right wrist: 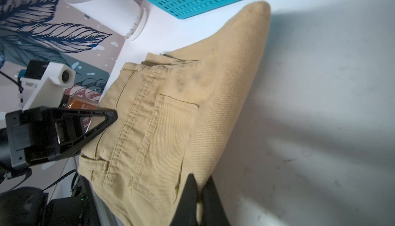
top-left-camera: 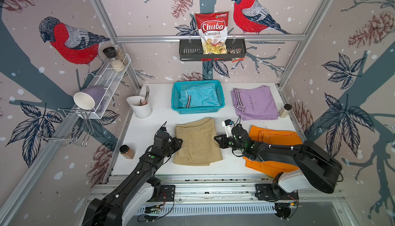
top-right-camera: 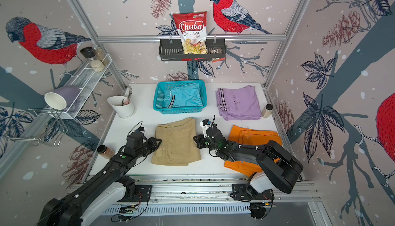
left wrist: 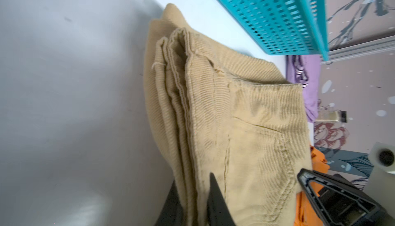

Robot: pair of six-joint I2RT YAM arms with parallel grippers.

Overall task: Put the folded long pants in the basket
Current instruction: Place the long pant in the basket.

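**Khaki pants [top-left-camera: 197,143] are pinched at both side edges just over the white table [top-left-camera: 230,167].**
The left edge is clamped by the left gripper [top-left-camera: 179,142] and the right edge by the right gripper [top-left-camera: 216,139], each pair of jaws pressed onto the cloth. The pants are held up just in front of the teal basket [top-left-camera: 197,110]. The sky-blue pants [top-left-camera: 203,97] are seen inside it. The lilac pants [top-left-camera: 254,104] and orange pants [top-left-camera: 275,137] are laid on the table to its right.

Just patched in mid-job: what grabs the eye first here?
The left gripper and right gripper clamp opposite side edges of the khaki pants at mid-table. Behind them, the teal basket holds the sky-blue pants, while the lilac pants and orange pants lie outside it on the right.
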